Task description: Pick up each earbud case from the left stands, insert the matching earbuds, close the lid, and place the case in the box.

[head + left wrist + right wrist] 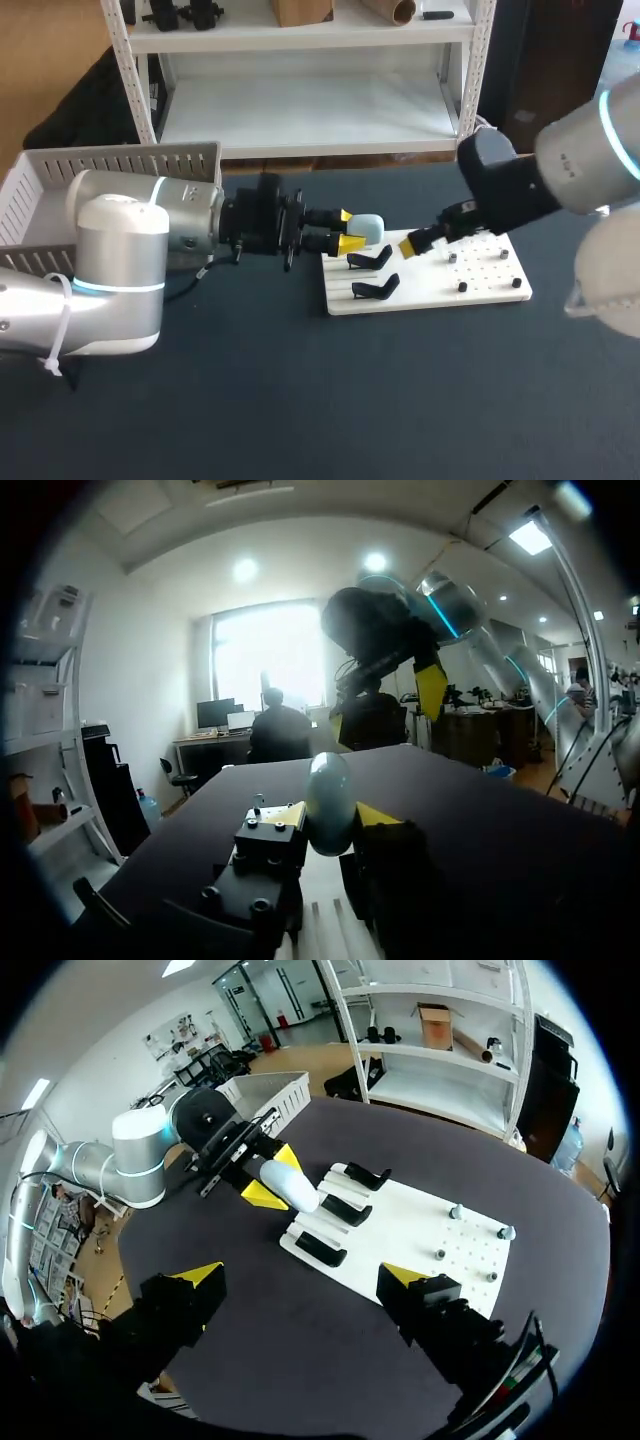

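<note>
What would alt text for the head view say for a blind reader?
The left arm's pincer grips a pale blue earbud case by two black stands on a white board. The right arm's pincer hovers over the board's pegged end; a grey box sits at far left.

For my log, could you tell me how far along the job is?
Done: one case is off the stands. In hand: the left gripper is shut on it by the board; the right gripper hangs open. Left: earbuds sit on the board, nothing visible in the box.
</note>
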Motion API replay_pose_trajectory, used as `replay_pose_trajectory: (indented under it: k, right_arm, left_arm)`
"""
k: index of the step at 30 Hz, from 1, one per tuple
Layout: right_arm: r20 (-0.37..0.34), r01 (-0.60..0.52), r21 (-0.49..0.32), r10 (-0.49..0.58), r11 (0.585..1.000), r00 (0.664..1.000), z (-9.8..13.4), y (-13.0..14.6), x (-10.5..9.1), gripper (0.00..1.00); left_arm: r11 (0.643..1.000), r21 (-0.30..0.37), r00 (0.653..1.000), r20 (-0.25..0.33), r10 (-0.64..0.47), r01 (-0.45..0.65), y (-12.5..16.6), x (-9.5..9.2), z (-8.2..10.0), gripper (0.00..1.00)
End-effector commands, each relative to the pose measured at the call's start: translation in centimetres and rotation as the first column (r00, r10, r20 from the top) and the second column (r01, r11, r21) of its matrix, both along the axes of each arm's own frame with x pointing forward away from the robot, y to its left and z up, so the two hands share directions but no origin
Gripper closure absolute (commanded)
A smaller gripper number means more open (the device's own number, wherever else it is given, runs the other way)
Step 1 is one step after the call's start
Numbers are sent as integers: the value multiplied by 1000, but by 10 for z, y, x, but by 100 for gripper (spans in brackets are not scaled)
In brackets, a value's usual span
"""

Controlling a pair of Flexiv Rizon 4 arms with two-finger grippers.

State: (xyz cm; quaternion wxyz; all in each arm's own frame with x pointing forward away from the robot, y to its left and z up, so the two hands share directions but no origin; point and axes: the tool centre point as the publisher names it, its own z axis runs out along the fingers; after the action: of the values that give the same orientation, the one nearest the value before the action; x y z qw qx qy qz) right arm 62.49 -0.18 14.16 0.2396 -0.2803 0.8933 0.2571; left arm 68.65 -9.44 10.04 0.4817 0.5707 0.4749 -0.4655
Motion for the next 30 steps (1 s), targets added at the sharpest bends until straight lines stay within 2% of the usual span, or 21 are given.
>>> replay_pose_trajectory:
  k: [1, 20, 30]
  right_arm:
    - [-26, -32, 13, 33, 999, 999, -5, 15, 13, 0]
    - [-36, -48, 0, 48, 999, 998, -17, 37, 32, 0]
    - [-50, -11, -14, 10, 1000, 999, -24, 34, 46, 0]
  left_arm:
    - [1000, -3, 1000, 1, -1, 1, 0, 1, -1, 100]
    - [1000, -3, 1000, 1, -1, 1, 0, 1, -1, 100]
    - [1000, -3, 1000, 1, -1, 1, 0, 1, -1, 100]
